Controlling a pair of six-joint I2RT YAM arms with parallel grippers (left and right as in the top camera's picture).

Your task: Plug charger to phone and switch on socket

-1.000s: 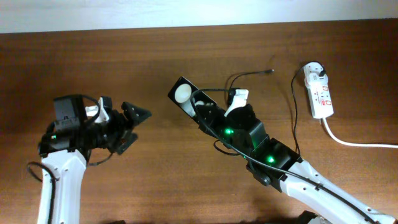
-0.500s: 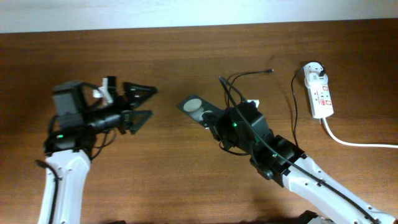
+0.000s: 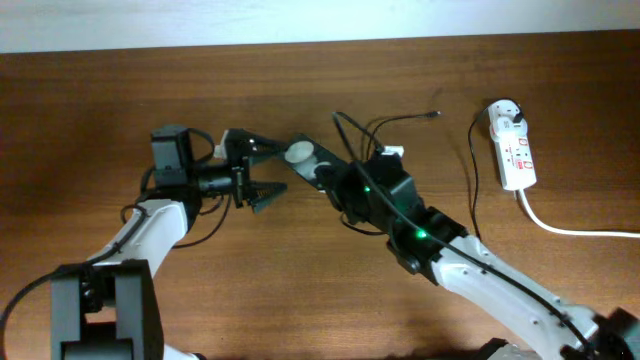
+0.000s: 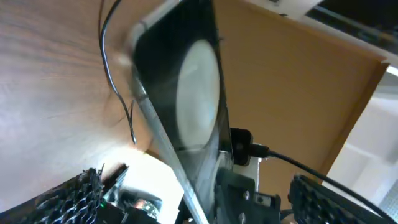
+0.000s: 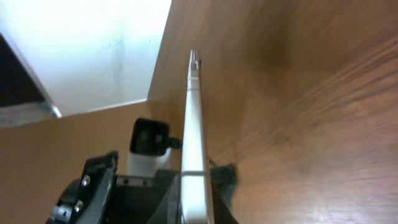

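Phone point(image 3: 300, 155) edge-on in R tool point(image 3: 326, 172), L tool point(image 3: 266, 172) spread just beside.

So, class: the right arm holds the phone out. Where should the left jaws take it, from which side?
The free end of the phone, away from the right gripper. Come from the side of the left gripper, jaws across the flat faces: the slab is thin, that end bare.

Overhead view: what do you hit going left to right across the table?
left gripper → phone → charger connector tip → socket
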